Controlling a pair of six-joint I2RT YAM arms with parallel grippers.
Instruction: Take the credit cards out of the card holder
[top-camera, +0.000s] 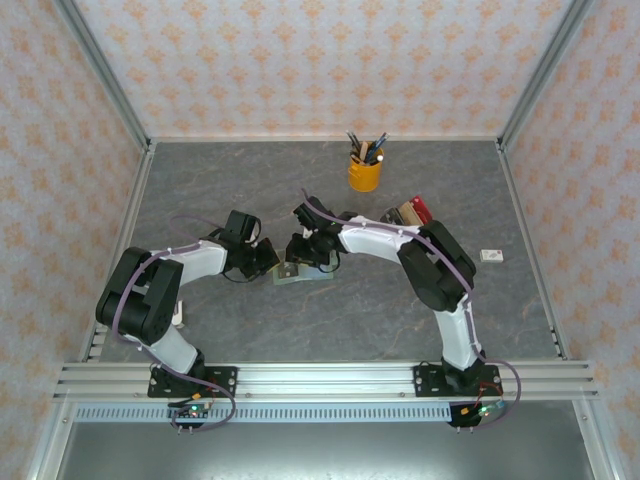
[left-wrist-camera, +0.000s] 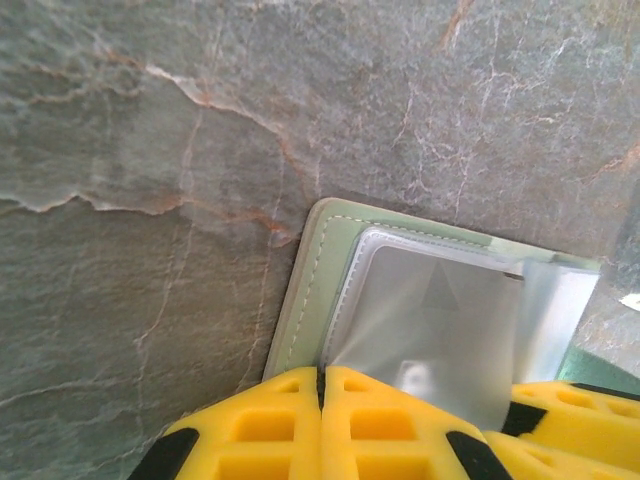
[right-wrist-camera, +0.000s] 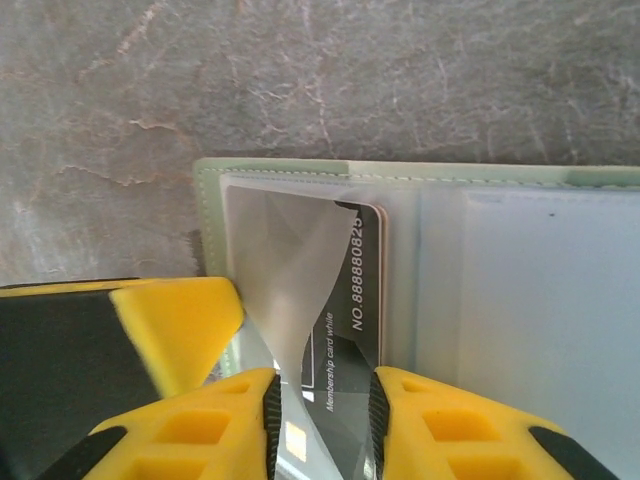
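Note:
The sage-green card holder (top-camera: 303, 276) lies open on the grey table between both arms. My left gripper (left-wrist-camera: 322, 385) is shut, its tips resting on the holder's left edge (left-wrist-camera: 310, 290) by a clear pocket. One of its fingers (right-wrist-camera: 180, 330) sits at the holder's corner in the right wrist view. My right gripper (right-wrist-camera: 322, 410) stands open a little over the holder (right-wrist-camera: 500, 175). A dark credit card (right-wrist-camera: 352, 330) with white print lies in the pocket between its pads. A twisted clear sleeve flap (right-wrist-camera: 290, 270) rises between the jaws. A pinkish edge shows under the dark card.
A yellow cup of pens (top-camera: 365, 172) stands at the back centre. A cluster of dark, tan and red blocks (top-camera: 406, 212) sits behind the right arm's elbow. A small white object (top-camera: 491, 256) lies farther right. Patterned walls enclose the table.

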